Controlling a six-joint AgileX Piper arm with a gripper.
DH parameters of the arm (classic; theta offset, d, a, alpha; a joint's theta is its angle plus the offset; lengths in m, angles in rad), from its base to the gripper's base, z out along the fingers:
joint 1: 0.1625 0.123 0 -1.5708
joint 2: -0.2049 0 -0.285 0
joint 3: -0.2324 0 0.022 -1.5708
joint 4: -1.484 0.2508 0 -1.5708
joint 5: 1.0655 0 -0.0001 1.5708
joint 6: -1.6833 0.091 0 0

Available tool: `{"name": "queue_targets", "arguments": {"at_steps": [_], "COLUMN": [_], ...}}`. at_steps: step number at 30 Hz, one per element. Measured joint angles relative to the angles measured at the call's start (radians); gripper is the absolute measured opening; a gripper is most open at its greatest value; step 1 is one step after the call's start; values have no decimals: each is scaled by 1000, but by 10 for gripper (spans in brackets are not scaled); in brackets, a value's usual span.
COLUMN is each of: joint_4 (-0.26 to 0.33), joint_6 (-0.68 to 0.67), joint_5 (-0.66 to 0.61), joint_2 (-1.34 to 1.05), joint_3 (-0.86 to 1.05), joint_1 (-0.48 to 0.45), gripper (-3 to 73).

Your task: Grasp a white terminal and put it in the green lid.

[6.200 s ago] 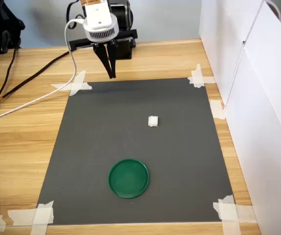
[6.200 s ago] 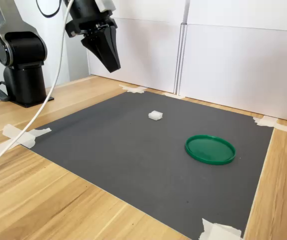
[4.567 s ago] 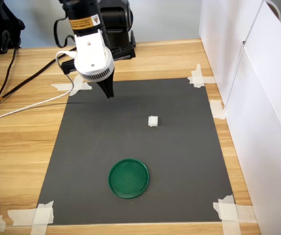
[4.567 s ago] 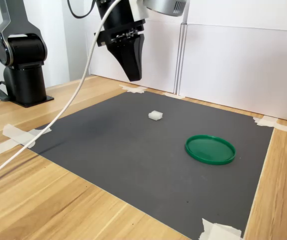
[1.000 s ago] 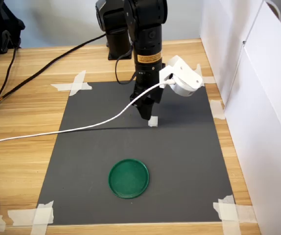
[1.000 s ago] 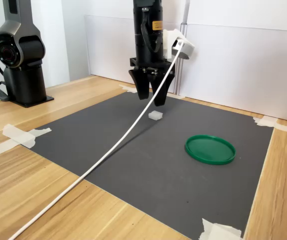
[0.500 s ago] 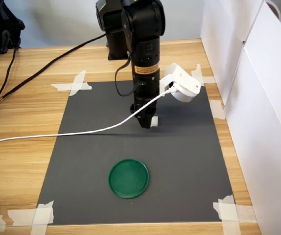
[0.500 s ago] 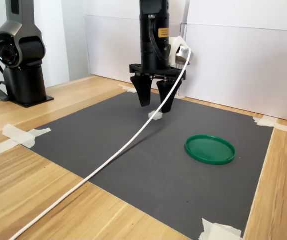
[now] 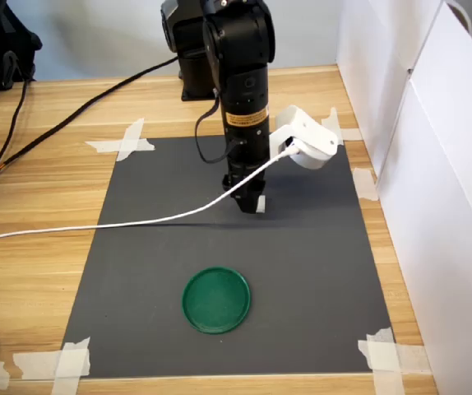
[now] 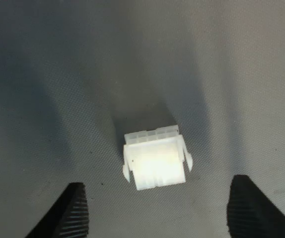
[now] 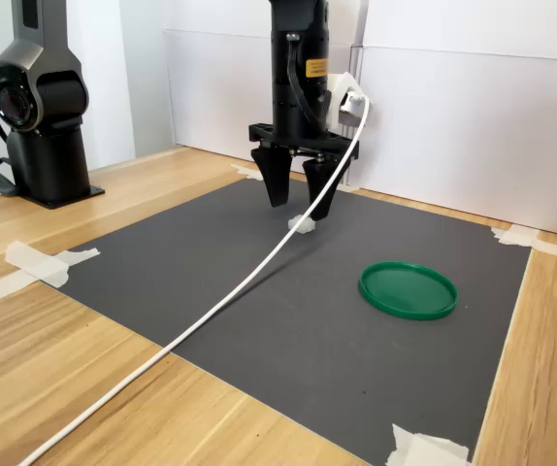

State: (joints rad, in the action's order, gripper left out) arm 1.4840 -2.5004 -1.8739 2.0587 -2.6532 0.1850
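Bright, even light (wrist view soft)

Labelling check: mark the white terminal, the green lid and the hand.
white terminal [image 10: 155, 165], wrist view, on its bright top face.
green lid [image 9: 216, 299], first exterior view, on the middle of the disc.
hand [image 11: 298, 208], second exterior view, midway between its open fingertips, just above the terminal.

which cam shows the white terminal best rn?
Wrist view: the white terminal fills mid-frame, ridges sharp, between the open gripper fingertips. In the second exterior view it's a small block under the jaws. In the first exterior view only a sliver shows.
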Motion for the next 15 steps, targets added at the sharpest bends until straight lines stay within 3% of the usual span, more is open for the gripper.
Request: {"name": "queue_targets", "arguments": {"at_steps": [15], "joint_4": [-29], "joint_6": [-5], "joint_5": [42], "joint_2": [64], "joint_3": [3], "joint_1": [0], "gripper": [666]}}
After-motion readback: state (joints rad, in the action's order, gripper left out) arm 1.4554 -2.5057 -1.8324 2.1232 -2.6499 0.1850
